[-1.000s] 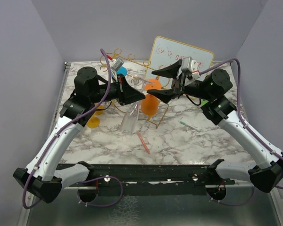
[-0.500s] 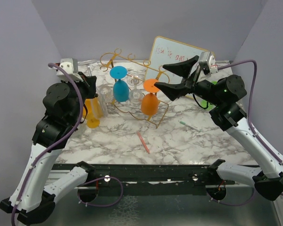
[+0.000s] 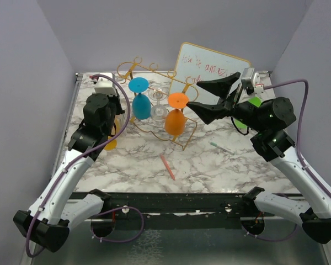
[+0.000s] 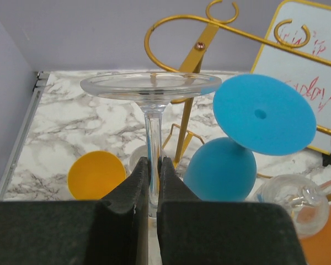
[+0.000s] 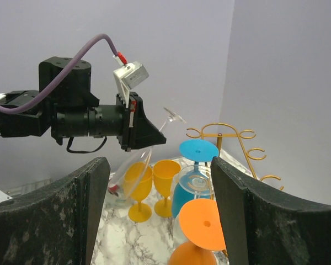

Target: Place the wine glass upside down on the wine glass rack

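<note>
The left gripper (image 4: 153, 185) is closed on the stem of the wine glass (image 4: 150, 86), which it holds foot up in the lower middle of its wrist view, to the left of the rack (image 4: 194, 55) and not touching it. The right gripper (image 3: 196, 95) stands wide open and holds nothing, right of centre in the top view, near the rack's right end.

The glass is picked up and turned over but not yet hung, so the foot has yet to go onto the gold wire. A blue glass (image 3: 139, 104), an orange glass (image 3: 176, 118) and a second clear glass (image 3: 157, 110) hang there upside down.

The fingers cut off the held glass's bowl at the bottom of the left wrist view. From above, the left arm covers most of the gripper and the glass. The free slot is probably at the rack's left end, though the wires overlap too much to be sure.
</note>
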### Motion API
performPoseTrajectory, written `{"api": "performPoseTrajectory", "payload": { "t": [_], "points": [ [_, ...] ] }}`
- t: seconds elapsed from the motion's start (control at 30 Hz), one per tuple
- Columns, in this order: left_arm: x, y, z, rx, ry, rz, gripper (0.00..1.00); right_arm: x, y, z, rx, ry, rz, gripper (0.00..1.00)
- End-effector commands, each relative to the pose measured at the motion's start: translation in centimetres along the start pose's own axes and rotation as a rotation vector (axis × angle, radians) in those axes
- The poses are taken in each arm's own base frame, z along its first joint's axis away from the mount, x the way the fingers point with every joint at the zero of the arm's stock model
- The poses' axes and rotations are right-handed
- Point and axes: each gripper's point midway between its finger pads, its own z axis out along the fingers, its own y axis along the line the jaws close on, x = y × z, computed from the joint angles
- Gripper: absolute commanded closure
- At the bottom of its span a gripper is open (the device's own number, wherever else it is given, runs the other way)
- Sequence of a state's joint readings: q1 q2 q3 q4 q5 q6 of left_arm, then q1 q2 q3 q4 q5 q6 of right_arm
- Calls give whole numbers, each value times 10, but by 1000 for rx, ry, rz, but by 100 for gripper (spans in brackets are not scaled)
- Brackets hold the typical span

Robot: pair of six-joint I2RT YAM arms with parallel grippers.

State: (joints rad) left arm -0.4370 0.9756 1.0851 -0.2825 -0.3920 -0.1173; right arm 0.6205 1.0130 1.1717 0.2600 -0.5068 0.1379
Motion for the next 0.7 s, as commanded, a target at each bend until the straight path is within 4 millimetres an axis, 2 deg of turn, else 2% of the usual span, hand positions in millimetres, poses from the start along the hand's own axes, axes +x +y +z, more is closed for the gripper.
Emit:
{"api": "performPoseTrajectory", "payload": {
  "t": [0.0,0.27,0.53,0.67],
  "points": [
    [-43,-4,6,70,-173,-10,100,-3,0,-8,32,-7,-16,21],
    [-42,-6,28,218,-195,-9,100,-4,-2,-14,48,-9,-52,20],
    [-25,-21,42,424,-159,-86,100,-3,-8,-17,81,2,-91,20],
    [-18,-24,43,454,-147,-91,100,-1,-10,-16,87,8,-98,20]
  ]
}}
